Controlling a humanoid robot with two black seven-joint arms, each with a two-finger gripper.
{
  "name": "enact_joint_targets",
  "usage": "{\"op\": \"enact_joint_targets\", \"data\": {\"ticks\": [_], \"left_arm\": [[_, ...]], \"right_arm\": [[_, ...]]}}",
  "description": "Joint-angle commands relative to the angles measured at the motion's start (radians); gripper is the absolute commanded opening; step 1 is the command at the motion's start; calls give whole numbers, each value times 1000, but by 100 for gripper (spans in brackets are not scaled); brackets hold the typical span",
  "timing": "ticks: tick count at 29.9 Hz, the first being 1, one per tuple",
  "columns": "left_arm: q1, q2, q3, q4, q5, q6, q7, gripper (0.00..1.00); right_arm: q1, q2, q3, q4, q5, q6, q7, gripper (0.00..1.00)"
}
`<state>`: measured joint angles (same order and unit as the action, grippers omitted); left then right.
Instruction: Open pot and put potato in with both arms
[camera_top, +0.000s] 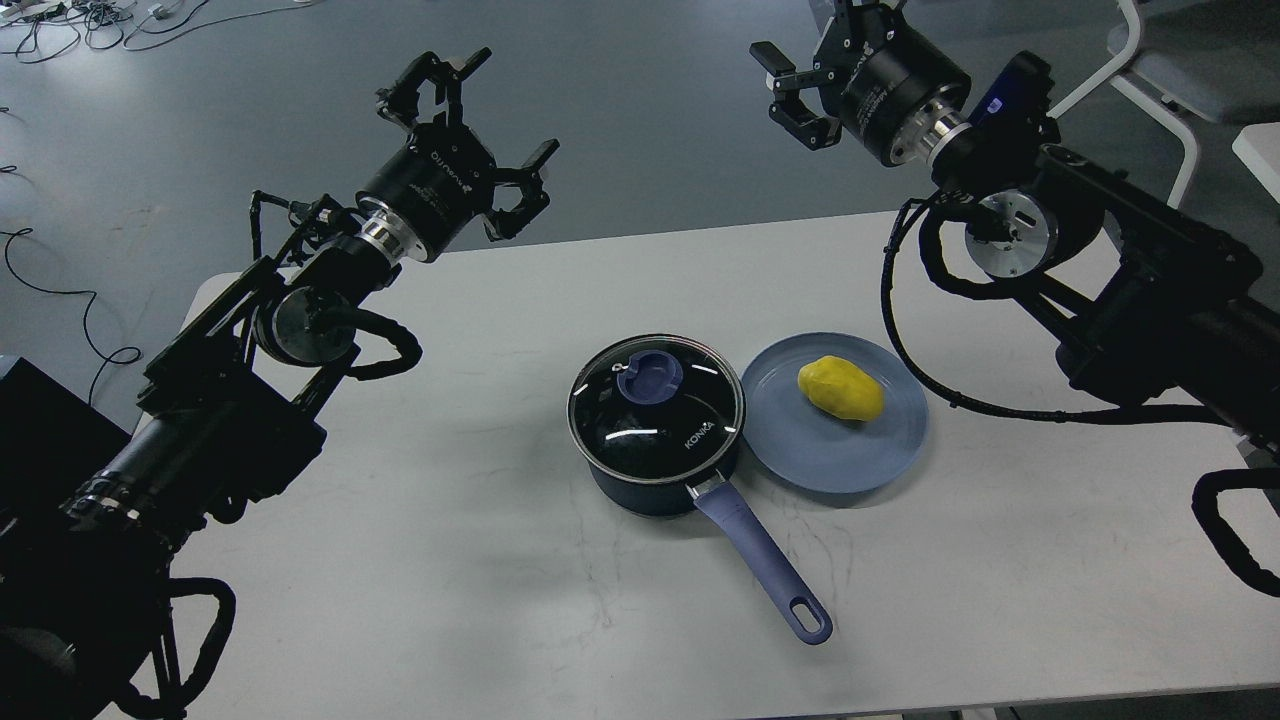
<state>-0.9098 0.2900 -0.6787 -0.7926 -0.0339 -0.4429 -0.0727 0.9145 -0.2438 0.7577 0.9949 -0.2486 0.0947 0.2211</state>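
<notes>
Grey flooring is being seen beyond the white table (420, 520). Both arms are being held raised off its far corners — left gripper (470, 130) and right gripper (800, 85) spread open, empty. Mid-table, the pot (650, 470) is being kept lidded; the potato (841, 388) is lying on the plate (830, 450) beside it.

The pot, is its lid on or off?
On. The glass lid sits flat on the pot, blue knob up. The potato lies outside on the plate.
</notes>
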Motion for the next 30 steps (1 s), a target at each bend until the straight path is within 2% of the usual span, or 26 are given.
{"op": "enact_joint_targets", "data": {"ticks": [1,4,11,30], "left_arm": [[11,31,-10,-68,0,-2,-6,98],[41,64,-15,-103,2,1,5,98],[74,67,-16,-105,6,13,-4,98],[97,69,-16,-102,11,13,-1,98]], "right_arm": [[-6,17,19,-15,0,3,-2,100],[-13,17,29,-18,0,5,-2,100],[-52,15,37,-15,0,7,3,100],[-42,15,35,-12,0,10,1,100]]}}
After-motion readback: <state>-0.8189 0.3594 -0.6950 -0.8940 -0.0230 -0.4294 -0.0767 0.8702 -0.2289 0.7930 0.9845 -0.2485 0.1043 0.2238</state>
